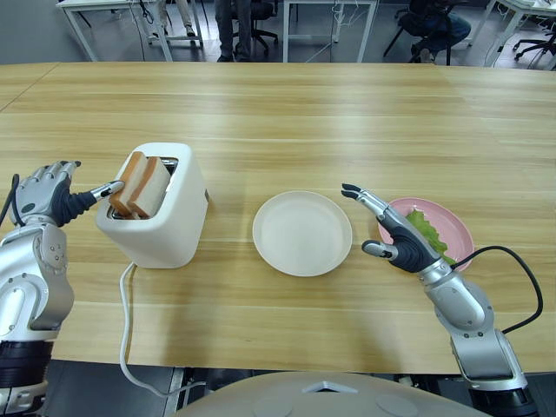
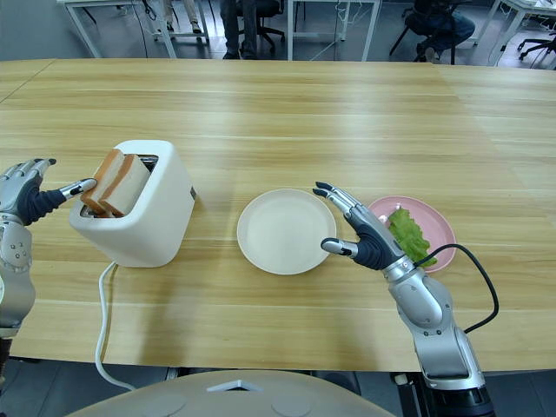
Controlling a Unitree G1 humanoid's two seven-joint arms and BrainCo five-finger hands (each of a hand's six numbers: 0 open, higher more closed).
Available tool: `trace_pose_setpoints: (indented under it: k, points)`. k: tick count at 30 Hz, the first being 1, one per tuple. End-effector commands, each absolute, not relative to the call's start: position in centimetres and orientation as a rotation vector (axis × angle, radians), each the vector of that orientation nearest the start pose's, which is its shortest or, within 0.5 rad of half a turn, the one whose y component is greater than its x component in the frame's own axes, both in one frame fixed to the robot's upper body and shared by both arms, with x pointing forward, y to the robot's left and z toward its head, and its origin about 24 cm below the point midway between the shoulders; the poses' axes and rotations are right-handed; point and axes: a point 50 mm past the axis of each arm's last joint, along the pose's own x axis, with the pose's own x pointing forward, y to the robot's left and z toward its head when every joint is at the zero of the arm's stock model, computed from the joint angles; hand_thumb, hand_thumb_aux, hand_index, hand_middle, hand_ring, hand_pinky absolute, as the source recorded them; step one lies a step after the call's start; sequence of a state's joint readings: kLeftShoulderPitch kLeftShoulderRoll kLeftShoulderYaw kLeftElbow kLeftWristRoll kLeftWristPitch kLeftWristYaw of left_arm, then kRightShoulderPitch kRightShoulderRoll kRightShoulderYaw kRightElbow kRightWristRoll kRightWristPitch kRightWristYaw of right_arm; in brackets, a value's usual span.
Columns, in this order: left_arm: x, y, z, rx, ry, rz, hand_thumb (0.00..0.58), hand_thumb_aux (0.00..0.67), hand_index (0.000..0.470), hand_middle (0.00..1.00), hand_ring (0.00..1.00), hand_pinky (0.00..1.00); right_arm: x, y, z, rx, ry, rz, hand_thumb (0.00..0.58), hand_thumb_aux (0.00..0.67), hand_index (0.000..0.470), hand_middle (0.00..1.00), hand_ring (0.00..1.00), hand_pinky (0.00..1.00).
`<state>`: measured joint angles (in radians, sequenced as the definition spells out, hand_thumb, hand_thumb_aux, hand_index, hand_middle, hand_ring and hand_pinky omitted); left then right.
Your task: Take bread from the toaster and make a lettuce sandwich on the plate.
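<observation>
At the toaster, left hand touches bread.

My right hand has a dark grey palm and silver-grey fingers with black tips. My left hand is the same dark grey, with pale silver plates over its back. Both forearms are rounded shells of silver metal. The left forearm carries small dark screws and a round joint cap, and the right forearm has a black collar low down. A black cable loops out beside the right forearm. A thinner black cable runs by my left wrist.
</observation>
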<state>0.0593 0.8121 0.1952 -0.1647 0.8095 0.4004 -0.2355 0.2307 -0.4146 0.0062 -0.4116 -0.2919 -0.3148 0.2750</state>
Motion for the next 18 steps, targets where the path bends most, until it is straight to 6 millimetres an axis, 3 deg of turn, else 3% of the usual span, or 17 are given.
trace_pose_setpoints:
  k: [1,11,18]
  points:
    - [23.3,32.8,13.8,1.587,0.381,0.264,0.000,0.000,0.000,0.00,0.00,0.00,19.5,-17.1,11.3,-0.757,-0.394,0.431,0.000,0.000,0.000,0.00,0.00,0.00]
    - [24.6,29.8,13.2,1.670,0.325,0.141,0.000,0.000,0.000,0.00,0.00,0.00,19.5,-17.0,11.3,-0.753,-0.398,0.429,0.000,0.000,0.000,0.00,0.00,0.00]
    - [24.7,29.0,13.5,1.709,0.291,0.126,0.000,0.000,0.000,0.00,0.00,0.00,19.5,-16.9,11.4,-0.751,-0.400,0.430,0.000,0.000,0.000,0.00,0.00,0.00]
